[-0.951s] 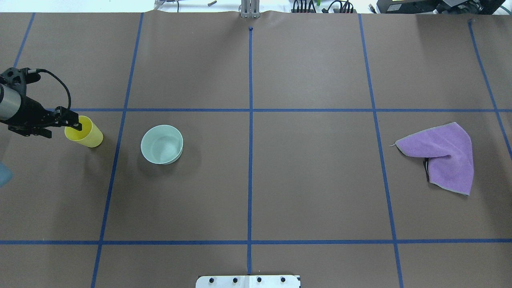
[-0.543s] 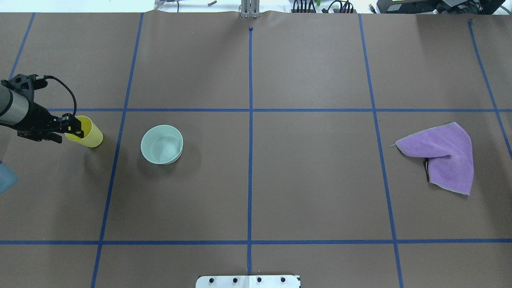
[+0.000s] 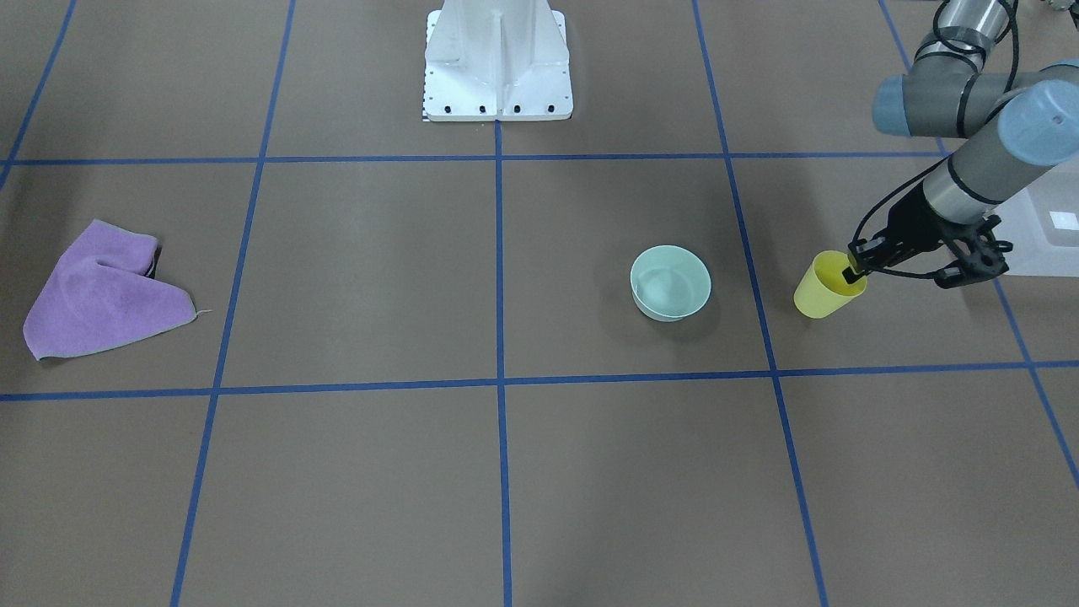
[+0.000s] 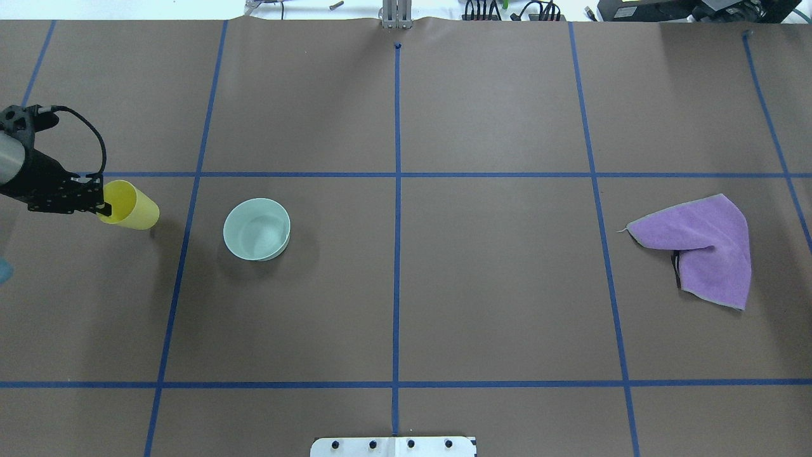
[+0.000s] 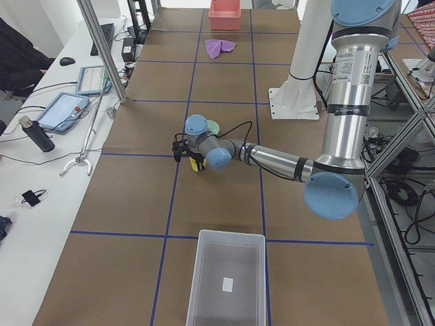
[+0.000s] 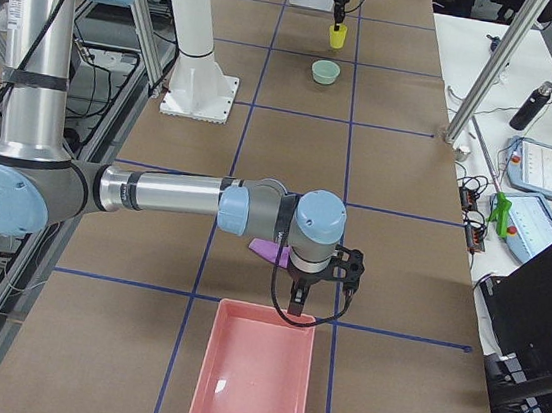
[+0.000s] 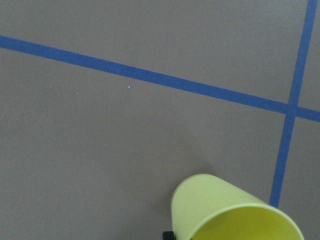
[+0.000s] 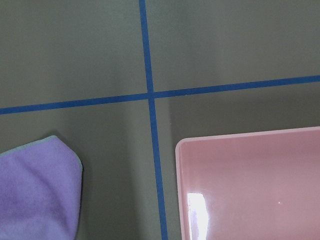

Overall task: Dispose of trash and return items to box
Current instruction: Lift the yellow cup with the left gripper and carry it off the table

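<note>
The yellow cup (image 4: 133, 206) hangs tilted just above the table at the far left, its shadow below it. My left gripper (image 4: 101, 202) is shut on its rim, one finger inside and one outside; the front view shows the same grip (image 3: 856, 268) on the cup (image 3: 822, 291). The left wrist view shows the cup (image 7: 225, 210) at the bottom edge. The mint-green bowl (image 4: 257, 229) sits upright to the cup's right. The translucent box (image 5: 228, 285) stands on the table's left end. My right gripper (image 6: 316, 294) hovers by a pink tray; I cannot tell its state.
A purple cloth (image 4: 704, 244) lies crumpled at the right; it also shows in the right wrist view (image 8: 35, 190). A pink tray (image 6: 250, 380) stands on the table's right end. The white robot base (image 3: 497, 59) sits at the near middle edge. Blue tape lines grid the brown table.
My left gripper has closed on the yellow cup, which now tilts and is off the table. The bowl and cloth have not moved.
</note>
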Controlling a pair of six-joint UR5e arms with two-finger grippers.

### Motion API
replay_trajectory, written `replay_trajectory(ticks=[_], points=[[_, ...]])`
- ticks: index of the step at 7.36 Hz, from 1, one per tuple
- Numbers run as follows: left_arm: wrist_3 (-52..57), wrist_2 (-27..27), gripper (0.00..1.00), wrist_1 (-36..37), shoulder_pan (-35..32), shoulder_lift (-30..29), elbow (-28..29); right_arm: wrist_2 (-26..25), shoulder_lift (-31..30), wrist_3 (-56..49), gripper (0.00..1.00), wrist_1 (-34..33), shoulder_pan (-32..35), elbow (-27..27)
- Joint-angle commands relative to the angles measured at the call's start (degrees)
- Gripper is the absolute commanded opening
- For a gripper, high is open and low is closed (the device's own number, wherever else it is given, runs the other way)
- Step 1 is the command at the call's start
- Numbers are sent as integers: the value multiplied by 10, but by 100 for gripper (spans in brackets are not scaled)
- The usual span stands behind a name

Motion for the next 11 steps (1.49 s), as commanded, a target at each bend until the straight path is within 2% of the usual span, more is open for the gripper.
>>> replay_trajectory(ticks=[1, 2, 3, 6, 8, 9, 11], points=[[7, -114, 0, 1, -108, 29, -42, -1, 0, 0, 100, 0, 0, 0], [37, -115, 0, 0, -124, 82, -77, 0, 0, 0, 100, 0, 0, 1], [106, -116, 0, 0, -160, 121, -82, 0, 0, 0, 100, 0, 0, 1], [365, -96, 0, 31, -257, 222, -61, 0, -1, 0, 100, 0, 0, 1], [591, -71, 0, 171, -361, 224, -60, 1, -2, 0, 100, 0, 0, 1], [667, -22, 0, 223, -397, 222, -58, 1, -2, 0, 100, 0, 0, 1], [686, -11, 0, 231, -400, 214, -2, 1, -2, 0, 100, 0, 0, 1]])
